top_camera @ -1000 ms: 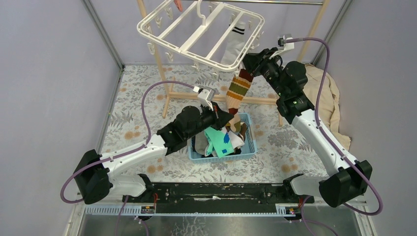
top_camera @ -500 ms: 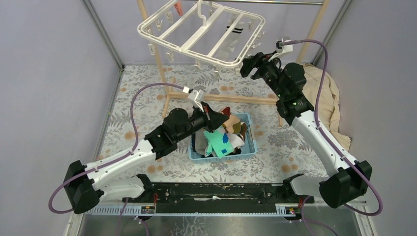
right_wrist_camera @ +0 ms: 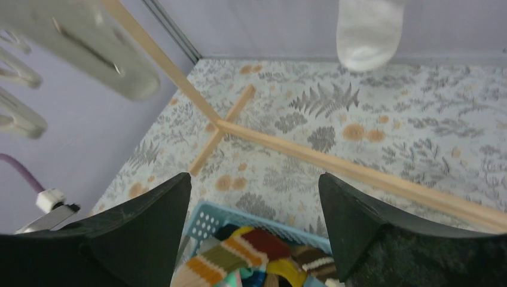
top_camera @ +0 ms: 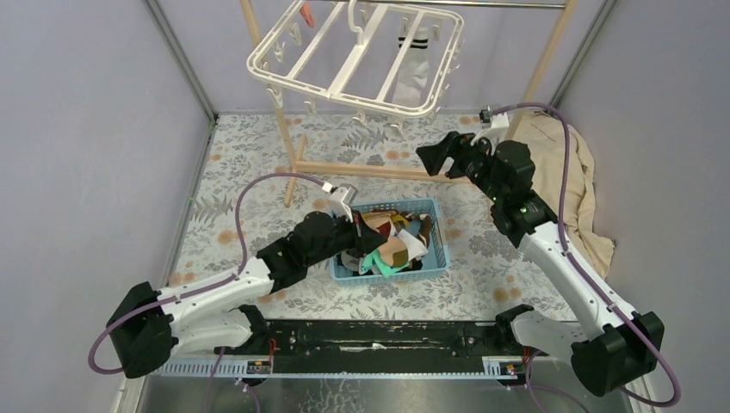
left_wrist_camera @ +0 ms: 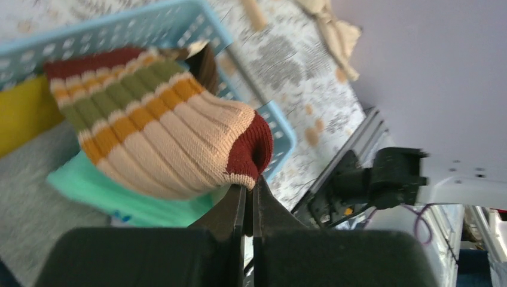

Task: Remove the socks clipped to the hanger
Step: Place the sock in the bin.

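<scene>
The left end effector [left_wrist_camera: 251, 192] is clamped on the striped sock's [left_wrist_camera: 155, 137] maroon end over the blue basket [left_wrist_camera: 119, 27], while the right end effector [right_wrist_camera: 254, 179] stands apart, empty, below the hanger [top_camera: 344, 53] with a white sock [top_camera: 413, 73] clipped.

arms [top_camera: 219, 284]: white links, black joints | cables [top_camera: 564, 172]: purple | base rail [top_camera: 379, 335]: black

Left wrist view. Left gripper [left_wrist_camera: 251, 186]: jaws pressed together, the dark red end of the striped sock [left_wrist_camera: 155, 140] pinched at their tips. Sock ribbed, with tan, orange, olive and dark red bands; it lies across the blue basket [left_wrist_camera: 276, 122]. Under it is a mint-green sock [left_wrist_camera: 143, 202]; at left are a yellow piece [left_wrist_camera: 24, 113] and grey fabric [left_wrist_camera: 36, 218]. Beyond the basket is a floral table cover [left_wrist_camera: 299, 66], with a beige cloth [left_wrist_camera: 332, 21] at the top. Image blurred.
</scene>
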{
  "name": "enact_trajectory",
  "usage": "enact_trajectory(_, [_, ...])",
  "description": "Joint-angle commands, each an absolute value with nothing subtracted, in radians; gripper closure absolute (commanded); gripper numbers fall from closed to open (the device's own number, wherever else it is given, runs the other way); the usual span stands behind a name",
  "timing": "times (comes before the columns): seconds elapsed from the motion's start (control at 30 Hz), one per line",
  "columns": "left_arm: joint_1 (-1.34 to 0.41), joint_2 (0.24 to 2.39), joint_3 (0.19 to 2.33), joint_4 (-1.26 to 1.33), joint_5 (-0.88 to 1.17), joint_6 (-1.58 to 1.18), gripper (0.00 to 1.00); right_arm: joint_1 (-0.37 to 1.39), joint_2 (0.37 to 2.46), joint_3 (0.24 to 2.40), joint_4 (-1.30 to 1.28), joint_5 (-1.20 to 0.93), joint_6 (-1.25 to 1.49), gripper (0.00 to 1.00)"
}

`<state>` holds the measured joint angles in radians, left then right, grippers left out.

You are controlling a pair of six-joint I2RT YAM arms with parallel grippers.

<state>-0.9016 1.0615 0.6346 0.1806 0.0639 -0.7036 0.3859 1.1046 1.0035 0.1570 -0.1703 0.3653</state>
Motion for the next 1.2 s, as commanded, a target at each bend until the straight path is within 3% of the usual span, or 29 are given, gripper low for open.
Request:
enact_trajectory(0.0, [-0.9,1.104,0.555,0.244,0.005,-0.738,0.93,0.383,1.05,0.952,0.076,-0.221,0.385,0.16])
enact_trajectory(0.17, [-0.898,1.216,0.533,0.308,-0.058,-0.714,0.72,0.396,1.04,0.903,-0.035,-0.313,0.381,0.21])
enact_trajectory(0.37, [-0.893,1.319,0.596,0.29,-0.084,-0.658,0.37,0.523,1.084,0.915,-0.197,-0.262,0.299,0.21])
enact_trajectory(0.4, [-0.893,1.318,0.608,0.273,-0.091,-0.647,0.29,0.543,1.095,0.917,-0.216,-0.249,0.292,0.21])
enact_trajectory(0.47, [-0.894,1.295,0.634,0.238,-0.095,-0.628,0.03,0.575,1.11,0.911,-0.237,-0.226,0.289,0.21])
enact_trajectory(0.87, [-0.894,1.01,0.72,-0.073,-0.115,-0.58,0.01,0.705,1.235,0.97,-0.263,-0.144,0.294,0.22])
enact_trajectory(1.17, [-0.896,0.916,0.671,-0.125,-0.196,-0.595,0.01,0.835,1.398,1.056,-0.252,-0.022,0.329,0.22])
